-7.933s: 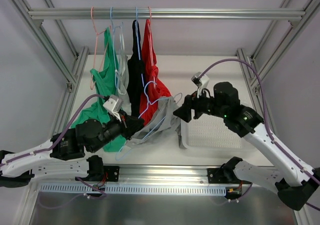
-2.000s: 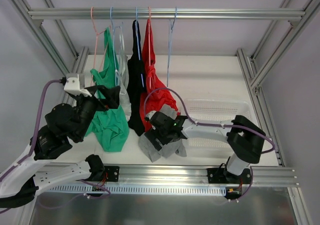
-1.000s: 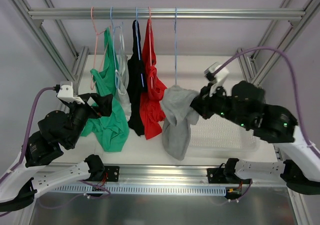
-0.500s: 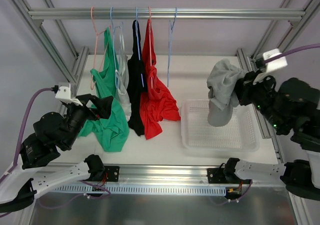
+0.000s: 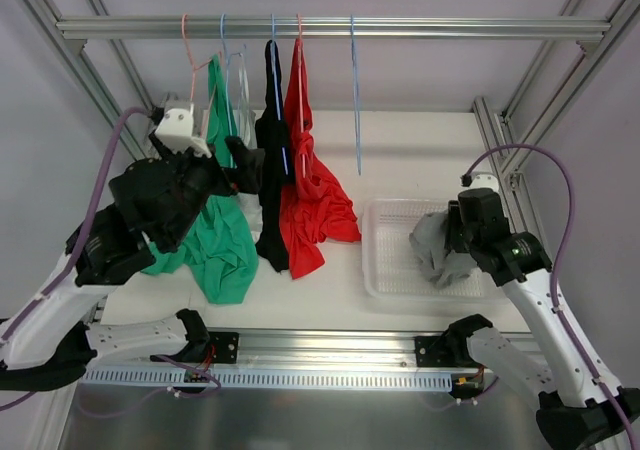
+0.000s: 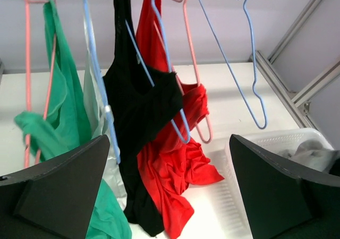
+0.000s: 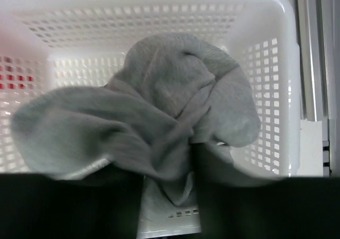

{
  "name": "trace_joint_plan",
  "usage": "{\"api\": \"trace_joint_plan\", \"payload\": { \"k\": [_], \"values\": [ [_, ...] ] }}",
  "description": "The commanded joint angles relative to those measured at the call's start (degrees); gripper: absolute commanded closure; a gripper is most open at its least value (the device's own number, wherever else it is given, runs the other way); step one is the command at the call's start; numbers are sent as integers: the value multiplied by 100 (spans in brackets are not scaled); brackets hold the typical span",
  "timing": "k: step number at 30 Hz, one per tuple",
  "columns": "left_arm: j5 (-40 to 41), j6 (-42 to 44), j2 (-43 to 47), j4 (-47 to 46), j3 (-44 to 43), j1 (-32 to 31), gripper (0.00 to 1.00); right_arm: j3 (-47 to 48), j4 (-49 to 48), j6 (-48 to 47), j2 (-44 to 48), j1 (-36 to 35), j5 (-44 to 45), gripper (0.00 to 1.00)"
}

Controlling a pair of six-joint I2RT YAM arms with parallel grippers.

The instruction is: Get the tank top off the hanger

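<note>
The grey tank top [image 5: 433,247] lies crumpled in the white basket [image 5: 392,280], off its hanger. That bare blue hanger [image 5: 355,100] dangles from the rail; in the left wrist view the hanger [image 6: 234,48] is at the upper right. My right gripper [image 5: 456,238] hovers over the tank top [image 7: 159,117]. Its fingers stand apart around a loose fold, with basket floor showing between them, so the right gripper [image 7: 169,207] is open. My left gripper [image 5: 245,165] is raised by the hanging clothes; the left gripper [image 6: 170,196] is wide open and holds nothing.
Green [image 5: 215,240], pale [image 5: 243,120], black [image 5: 270,190] and red [image 5: 315,200] garments hang on hangers from the rail [image 5: 450,28] at the left. The basket's perforated wall [image 7: 159,10] surrounds the tank top. Frame posts run along both sides.
The right arm came down from high on the right over the basket with the grey tank top, and its jaws parted. The left arm rose toward the hanging clothes.
</note>
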State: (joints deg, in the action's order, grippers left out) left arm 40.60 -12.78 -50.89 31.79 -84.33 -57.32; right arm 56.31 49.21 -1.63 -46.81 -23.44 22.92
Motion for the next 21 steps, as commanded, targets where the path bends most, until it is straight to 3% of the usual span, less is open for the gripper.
{"api": "trace_joint_plan", "payload": {
  "k": [1, 2, 6, 11, 16, 21],
  "values": [
    [27, 389, -813, -94, -714, -7, 1, -313, -703, 496, 207, 305, -420, 45],
    [79, 433, -991, -94, -1073, 10, 1, -340, -659, 566, 242, 322, -376, 1],
    [-216, 653, -1940, 11, -1997, 440, 1, -60, -281, 717, 593, 323, -69, 1],
    [-623, 1022, -3153, 99, -3158, 907, 2, 442, -17, 523, 1330, 323, -472, 1],
    [-362, 1146, -4006, 108, -3879, 1030, 13, 389, -17, 400, 1639, 323, -1051, 0],
    [-123, 1023, -4499, 117, -4073, 1249, 25, 301, -17, 374, 1745, 323, -1430, 1]
  ]
}}
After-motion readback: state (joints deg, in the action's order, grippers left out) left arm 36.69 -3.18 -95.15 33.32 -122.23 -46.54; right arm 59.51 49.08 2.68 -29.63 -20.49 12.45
